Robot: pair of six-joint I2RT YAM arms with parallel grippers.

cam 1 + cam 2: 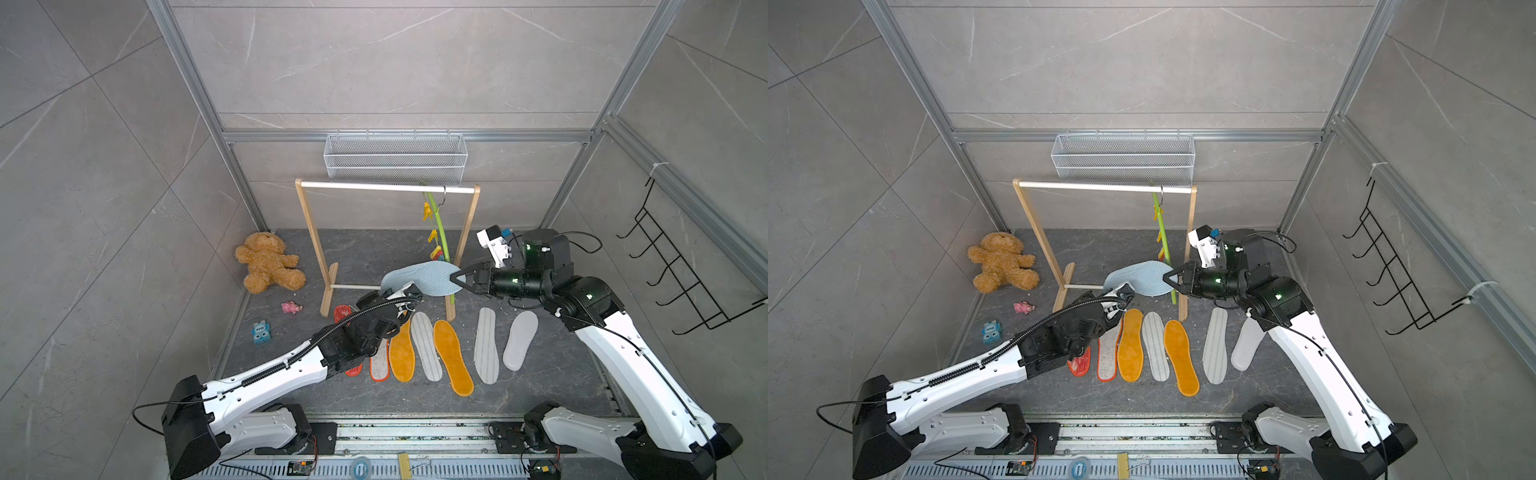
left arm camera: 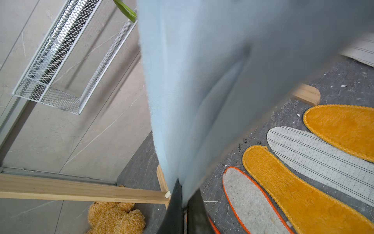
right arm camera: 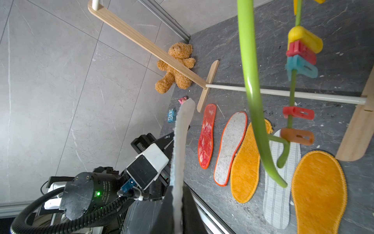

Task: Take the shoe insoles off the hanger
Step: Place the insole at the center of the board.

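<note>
**Both grippers clamped on the pale blue insole beside the hanger**

Nearest the robot's base, seven insoles lay in a row on the dark floor. They were a red-white mottled insole (image 1: 343, 312), a grey felt insole (image 1: 379, 365), an orange fuzzy insole (image 1: 402, 353), a striped insole (image 1: 426, 347), a second orange insole (image 1: 453, 357), a second striped insole (image 1: 486, 351) and a white insole (image 1: 520, 340).

Above the row's far end, the pale blue insole (image 1: 424, 276) hung in the air, tilted up toward the right gripper. The left gripper (image 1: 415, 290) was closed tight on one end and the right gripper (image 1: 455, 277) pinched the opposite end.

Just beside the right gripper was the lower end of the lime-green hanger (image 1: 438, 224). The hanger hung by its hook from the wooden rail frame (image 1: 386, 188), with coloured clips (image 1: 427, 211) along it.

Farther back, a white wire basket (image 1: 395, 158) sat on the wall.
</note>
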